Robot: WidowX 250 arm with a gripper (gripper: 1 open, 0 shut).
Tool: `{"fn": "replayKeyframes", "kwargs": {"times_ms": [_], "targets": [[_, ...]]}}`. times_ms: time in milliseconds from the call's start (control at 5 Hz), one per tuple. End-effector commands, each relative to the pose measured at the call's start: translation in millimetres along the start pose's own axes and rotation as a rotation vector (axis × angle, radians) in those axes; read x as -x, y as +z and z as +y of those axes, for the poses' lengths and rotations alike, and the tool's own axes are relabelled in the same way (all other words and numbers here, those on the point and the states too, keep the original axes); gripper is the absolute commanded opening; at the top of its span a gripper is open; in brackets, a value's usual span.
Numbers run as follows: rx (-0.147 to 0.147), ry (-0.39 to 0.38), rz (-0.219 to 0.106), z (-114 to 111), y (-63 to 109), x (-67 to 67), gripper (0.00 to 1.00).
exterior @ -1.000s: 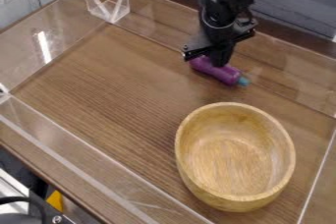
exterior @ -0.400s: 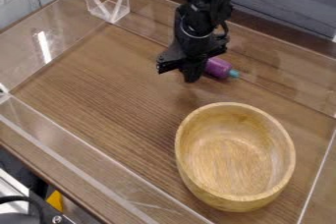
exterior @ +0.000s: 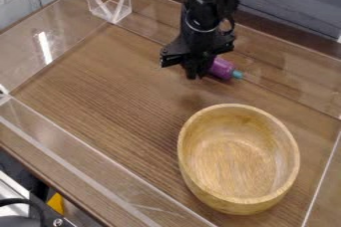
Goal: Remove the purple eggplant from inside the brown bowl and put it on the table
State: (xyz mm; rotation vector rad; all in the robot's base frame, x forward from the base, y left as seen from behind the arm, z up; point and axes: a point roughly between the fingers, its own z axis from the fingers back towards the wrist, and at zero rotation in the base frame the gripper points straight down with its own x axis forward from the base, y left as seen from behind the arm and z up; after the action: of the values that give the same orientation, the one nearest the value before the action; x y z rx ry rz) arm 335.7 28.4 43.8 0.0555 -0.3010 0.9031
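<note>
Shifted toward nine o'clock since the frame a second ago, the black two-fingered robot gripper [exterior: 182, 66] now stands on the ten o'clock side of the small glossy purple toy eggplant with a teal-green stem cap [exterior: 225, 70]. Back then it was above the eggplant's body. The eggplant itself has slid a little toward eleven o'clock, while the round light-tan wooden bowl with a thick rim [exterior: 238, 159] has kept its place.

With the view read as a clock face, the bowl sits between four and five o'clock, its smooth inside showing bare. The eggplant lies outside it, at about two o'clock from the view's centre and near twelve o'clock from the bowl, well apart from the rim. It rests on the medium-brown wood-grain tabletop [exterior: 94, 97], its stem cap pointing toward four o'clock and its other end partly hidden behind the gripper.

The gripper comes down from twelve o'clock. Its dark fingers overlap one another and their own shadows, so I cannot tell whether they stand wide or narrow; nor can I tell whether they touch the eggplant.

A clear angular plastic piece [exterior: 111, 5] stands at eleven o'clock, near the tabletop's far edge.
</note>
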Motion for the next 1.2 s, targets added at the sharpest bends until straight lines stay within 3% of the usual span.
{"fn": "replayKeyframes", "kwargs": {"times_ms": [0,200,600,1000], "targets": [[0.052,0.027,-0.060,-2,22.1,-11.5,1.00],[0.039,0.037,-0.061,5,19.8,-6.7,1.00],[0.030,0.054,-0.065,18,19.3,-20.2,1.00],[0.009,0.122,-0.072,12,29.5,-4.4,1.00]]}}
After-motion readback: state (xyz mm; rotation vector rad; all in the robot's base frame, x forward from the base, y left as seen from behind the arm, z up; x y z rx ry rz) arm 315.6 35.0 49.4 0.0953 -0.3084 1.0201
